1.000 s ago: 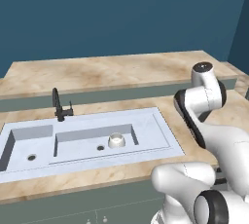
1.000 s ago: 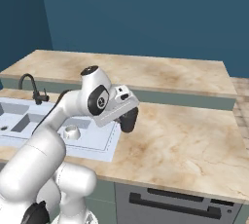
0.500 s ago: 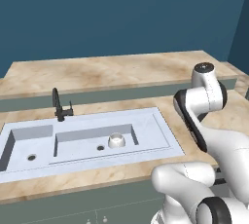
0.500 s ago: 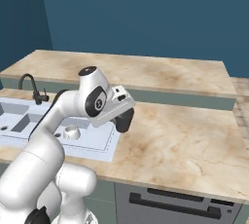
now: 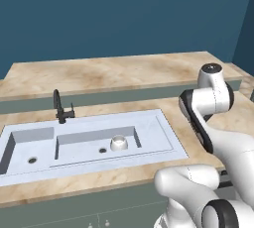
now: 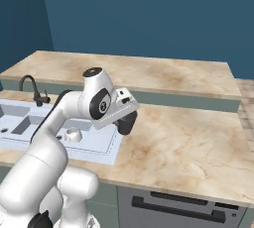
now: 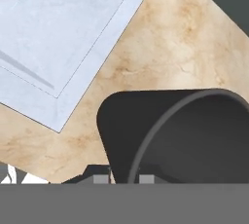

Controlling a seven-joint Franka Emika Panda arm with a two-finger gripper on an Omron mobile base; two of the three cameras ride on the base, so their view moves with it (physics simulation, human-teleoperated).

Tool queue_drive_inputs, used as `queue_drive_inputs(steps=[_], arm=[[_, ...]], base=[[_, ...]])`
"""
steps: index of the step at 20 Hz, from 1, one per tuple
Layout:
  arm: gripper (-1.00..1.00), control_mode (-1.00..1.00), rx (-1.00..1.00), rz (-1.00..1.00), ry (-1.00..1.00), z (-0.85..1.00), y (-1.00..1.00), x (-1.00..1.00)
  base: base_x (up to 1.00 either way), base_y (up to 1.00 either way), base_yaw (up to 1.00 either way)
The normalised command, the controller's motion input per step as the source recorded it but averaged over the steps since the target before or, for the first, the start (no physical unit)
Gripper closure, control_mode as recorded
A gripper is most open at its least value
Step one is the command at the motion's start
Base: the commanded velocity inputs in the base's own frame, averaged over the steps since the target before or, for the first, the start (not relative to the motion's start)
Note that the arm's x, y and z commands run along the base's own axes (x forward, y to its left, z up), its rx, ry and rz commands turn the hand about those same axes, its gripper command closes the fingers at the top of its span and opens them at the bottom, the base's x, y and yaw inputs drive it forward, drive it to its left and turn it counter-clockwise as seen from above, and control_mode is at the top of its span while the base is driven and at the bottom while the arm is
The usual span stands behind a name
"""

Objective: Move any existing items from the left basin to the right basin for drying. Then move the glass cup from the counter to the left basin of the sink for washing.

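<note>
Hand view shows the two-finger gripper (image 7: 123, 178) pinching the rim wall of the dark grey tapered glass cup (image 7: 185, 135), one tip inside and one outside, above the beige marbled stone counter (image 7: 170, 38) just beside the pale blue-white sink's (image 7: 63, 28) corner.

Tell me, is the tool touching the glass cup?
Touching: in the hand view the tool has its fingertips either side of the glass cup rim.

White bowl (image 5: 118, 142) in right basin (image 5: 84, 140)
</note>
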Motion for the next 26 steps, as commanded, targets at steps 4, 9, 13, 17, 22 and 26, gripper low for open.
queue_drive_inputs(steps=[4,9,13,17,22,26], arm=[[1.00,1.00,0.00,0.00,0.00,0.00,0.00,0.00],[1.00,1.00,0.00,0.00,0.00,0.00,0.00,0.00],[1.00,1.00,0.00,0.00,0.00,0.00,0.00,0.00],[1.00,1.00,0.00,0.00,0.00,0.00,0.00,0.00],[1.00,1.00,0.00,0.00,0.00,0.00,0.00,0.00],[1.00,1.00,0.00,0.00,0.00,0.00,0.00,0.00]], base=[[-0.29,0.28,0.00],[-0.31,0.51,0.00],[-0.16,0.72,0.00],[-0.08,0.76,0.00],[-0.11,0.69,0.00],[-0.09,0.62,0.00]])
